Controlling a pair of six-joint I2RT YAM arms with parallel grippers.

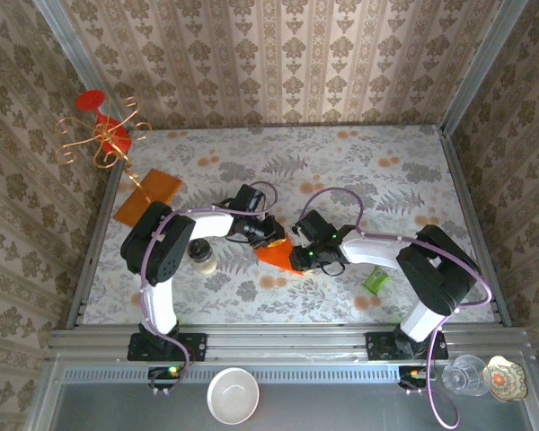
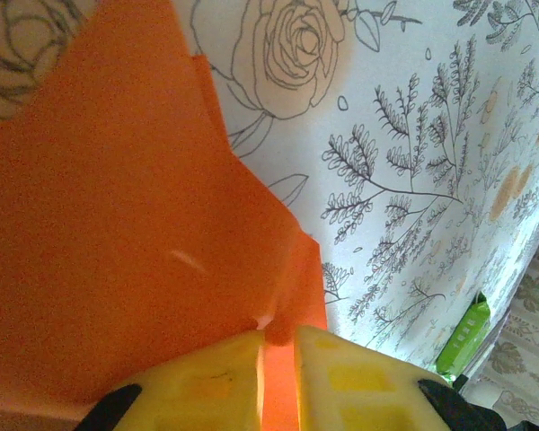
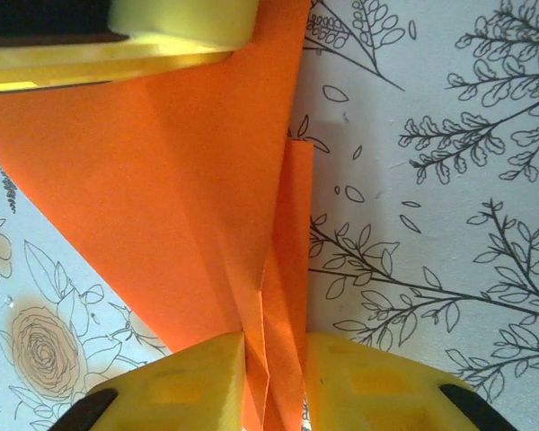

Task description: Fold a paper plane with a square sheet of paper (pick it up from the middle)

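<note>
Top view: folded bright red-orange paper sheet [image 1: 277,256] sits mid floral-patterned counter [image 1: 359,171], between left tool [image 1: 271,235] and right tool [image 1: 298,244], both touching it.
Left wrist view: left tool [image 2: 277,339] nearly closed, yellow fingers [image 2: 359,382] at the sheet's edge.
Right wrist view: right tool [image 3: 274,346] narrowly parted, yellow fingers [image 3: 368,377] either side of the sheet's layered folds.

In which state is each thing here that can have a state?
sheet of paper: folded in layers, both hands at it.
left hand: slightly open, at the sheet of paper.
right hand: slightly open, closing on the sheet of paper.
amber sheet: flat, unfolded.
white bowl: upright, empty.
small jar: upright.
</note>
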